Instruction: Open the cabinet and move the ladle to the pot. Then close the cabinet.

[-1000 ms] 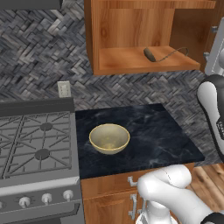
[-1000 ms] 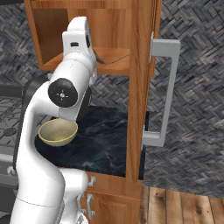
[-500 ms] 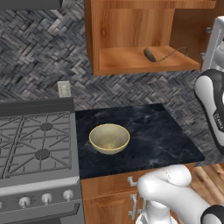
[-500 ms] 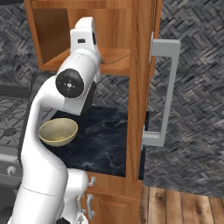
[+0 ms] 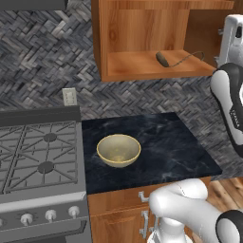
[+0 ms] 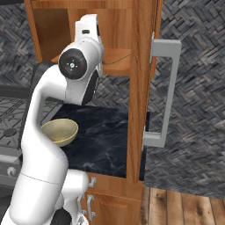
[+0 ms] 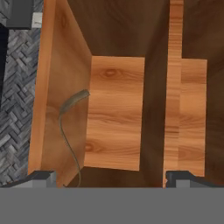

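Observation:
The wall cabinet (image 5: 142,38) stands open, its door (image 6: 140,88) swung out with the long silver handle (image 6: 169,92) facing right. The dark ladle (image 5: 163,59) lies on the cabinet's shelf, its thin handle curving to the right. In the rolled hand view the ladle (image 7: 70,103) rests against the shelf at the left, its handle trailing toward the left fingertip (image 7: 41,177). My gripper (image 7: 111,179) is open with nothing between its fingers, in front of the cabinet's opening and apart from the ladle. My white hand (image 6: 88,30) points into the cabinet. The pot is out of view.
A yellowish-beige bowl (image 5: 118,150) sits on the dark counter (image 5: 180,147) below the cabinet. A gas stove (image 5: 38,156) is on the left. The open door juts out over the counter's right end. Low cabinets with small handles (image 5: 142,223) are under the counter.
My arm has lifted and the hand has edged up and closer to the cabinet's opening. The ladle, bowl and door have not moved. The jaws stay open.

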Motion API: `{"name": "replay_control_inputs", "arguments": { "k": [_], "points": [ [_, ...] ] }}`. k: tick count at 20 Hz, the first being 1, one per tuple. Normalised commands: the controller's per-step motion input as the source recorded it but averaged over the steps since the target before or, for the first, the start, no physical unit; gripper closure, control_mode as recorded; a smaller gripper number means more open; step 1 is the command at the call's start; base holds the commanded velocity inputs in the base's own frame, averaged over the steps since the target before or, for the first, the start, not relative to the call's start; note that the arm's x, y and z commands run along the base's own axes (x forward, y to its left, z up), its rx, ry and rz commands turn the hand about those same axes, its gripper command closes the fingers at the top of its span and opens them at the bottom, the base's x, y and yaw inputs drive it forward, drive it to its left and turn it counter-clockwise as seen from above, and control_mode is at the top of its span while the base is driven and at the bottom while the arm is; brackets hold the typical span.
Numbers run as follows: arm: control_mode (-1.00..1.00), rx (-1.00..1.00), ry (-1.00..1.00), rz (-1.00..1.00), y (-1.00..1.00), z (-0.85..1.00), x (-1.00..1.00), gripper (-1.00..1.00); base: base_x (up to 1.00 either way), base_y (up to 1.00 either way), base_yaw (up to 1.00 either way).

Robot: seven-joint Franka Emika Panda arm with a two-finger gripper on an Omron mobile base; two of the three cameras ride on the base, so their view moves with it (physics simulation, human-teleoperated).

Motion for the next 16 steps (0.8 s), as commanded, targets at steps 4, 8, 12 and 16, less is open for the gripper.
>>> {"name": "replay_control_inputs", "arguments": {
  "k": [4, 8, 12, 16],
  "points": [
    [-1.0, 0.0, 0.07, 0.0, -0.02, -0.1, 0.04, -1.0, 0.0, 0.0, 0.0],
    [-1.0, 0.0, 0.04, 0.0, -0.06, -0.22, 0.0, -1.0, 0.0, 0.0, 0.0],
    [-1.0, 0.0, 0.04, 0.0, -0.01, -0.16, 0.01, -1.0, 0.0, 0.0, 0.0],
    [-1.0, 0.0, 0.02, 0.0, 0.0, 0.0, 0.05, -1.0, 0.0, 0.0, 0.0]
  ]
}}
